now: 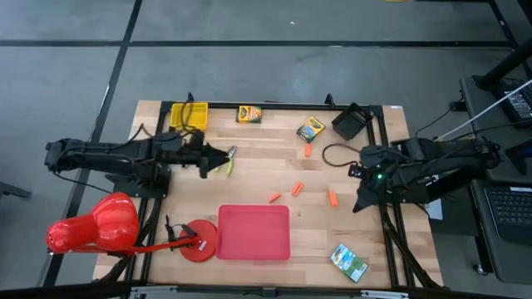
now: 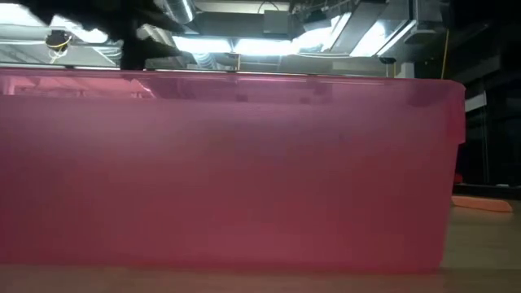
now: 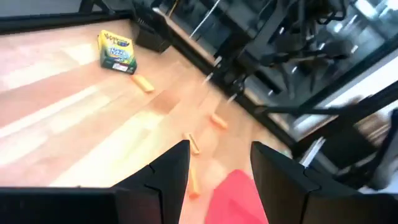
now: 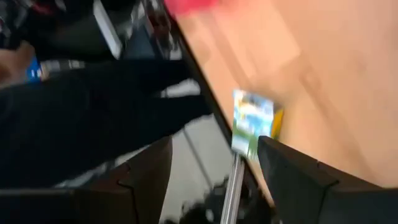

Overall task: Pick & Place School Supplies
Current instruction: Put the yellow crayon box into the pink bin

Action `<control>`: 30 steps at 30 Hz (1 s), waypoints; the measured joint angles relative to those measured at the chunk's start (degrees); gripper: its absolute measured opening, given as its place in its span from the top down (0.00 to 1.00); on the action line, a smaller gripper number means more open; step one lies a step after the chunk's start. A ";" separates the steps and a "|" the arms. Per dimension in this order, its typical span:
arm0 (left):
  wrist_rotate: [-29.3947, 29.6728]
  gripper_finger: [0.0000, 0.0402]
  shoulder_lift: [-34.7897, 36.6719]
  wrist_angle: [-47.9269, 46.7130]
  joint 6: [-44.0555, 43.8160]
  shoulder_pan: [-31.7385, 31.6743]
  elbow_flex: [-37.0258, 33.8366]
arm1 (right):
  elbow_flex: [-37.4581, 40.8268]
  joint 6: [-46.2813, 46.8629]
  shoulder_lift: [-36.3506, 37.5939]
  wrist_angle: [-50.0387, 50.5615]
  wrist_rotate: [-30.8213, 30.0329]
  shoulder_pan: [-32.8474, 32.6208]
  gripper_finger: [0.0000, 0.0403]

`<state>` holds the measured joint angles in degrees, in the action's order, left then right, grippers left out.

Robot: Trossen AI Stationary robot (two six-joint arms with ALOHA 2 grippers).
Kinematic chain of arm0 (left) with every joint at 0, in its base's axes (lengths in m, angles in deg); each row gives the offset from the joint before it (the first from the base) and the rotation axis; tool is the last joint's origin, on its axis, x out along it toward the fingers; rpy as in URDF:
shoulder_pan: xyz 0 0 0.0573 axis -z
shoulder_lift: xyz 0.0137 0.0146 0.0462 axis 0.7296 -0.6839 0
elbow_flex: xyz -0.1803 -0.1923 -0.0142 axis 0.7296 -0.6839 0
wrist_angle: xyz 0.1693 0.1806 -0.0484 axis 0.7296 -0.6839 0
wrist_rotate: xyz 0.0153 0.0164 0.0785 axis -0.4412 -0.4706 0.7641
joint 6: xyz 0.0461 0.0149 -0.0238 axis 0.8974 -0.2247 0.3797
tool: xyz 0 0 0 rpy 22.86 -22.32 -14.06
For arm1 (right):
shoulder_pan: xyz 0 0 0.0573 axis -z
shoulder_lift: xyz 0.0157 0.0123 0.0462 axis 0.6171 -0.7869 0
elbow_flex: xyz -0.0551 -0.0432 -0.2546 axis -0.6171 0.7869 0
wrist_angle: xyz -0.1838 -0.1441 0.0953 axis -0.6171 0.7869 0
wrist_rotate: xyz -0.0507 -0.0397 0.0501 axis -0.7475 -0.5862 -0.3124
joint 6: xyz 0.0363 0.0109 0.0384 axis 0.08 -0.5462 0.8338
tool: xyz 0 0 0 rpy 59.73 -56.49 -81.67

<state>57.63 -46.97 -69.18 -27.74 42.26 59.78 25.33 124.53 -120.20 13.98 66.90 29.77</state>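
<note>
left end effector open, right end effector open

Wood table, red tray, crayon boxes, orange sticks, green-white pack

Evenly, softly lit from overhead, faint shadows on the tabletop. Bright ceiling strip lights flaring above the red tray, its wall glowing translucent. Heavy motion blur beyond the right claw; milder smear past the left claw.
</note>
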 joint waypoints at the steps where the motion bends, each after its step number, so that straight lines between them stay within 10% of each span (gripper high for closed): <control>1: -0.49 0.58 -1.54 -0.85 0.60 -0.01 1.43 | 0.49 -0.04 -1.09 -0.08 1.64 -0.20 0.40; 10: -9.17 0.58 -9.59 6.54 0.11 0.06 1.40 | 12.48 -8.07 -12.25 -12.67 12.13 -4.24 0.40; 30: -2.16 0.58 -9.15 17.84 -18.41 5.63 -0.64 | 24.65 -4.95 -30.31 -56.00 -3.98 -17.62 0.40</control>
<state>55.47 -56.12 -51.33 -46.15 47.88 59.14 49.98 119.58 -150.50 -42.02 62.92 12.14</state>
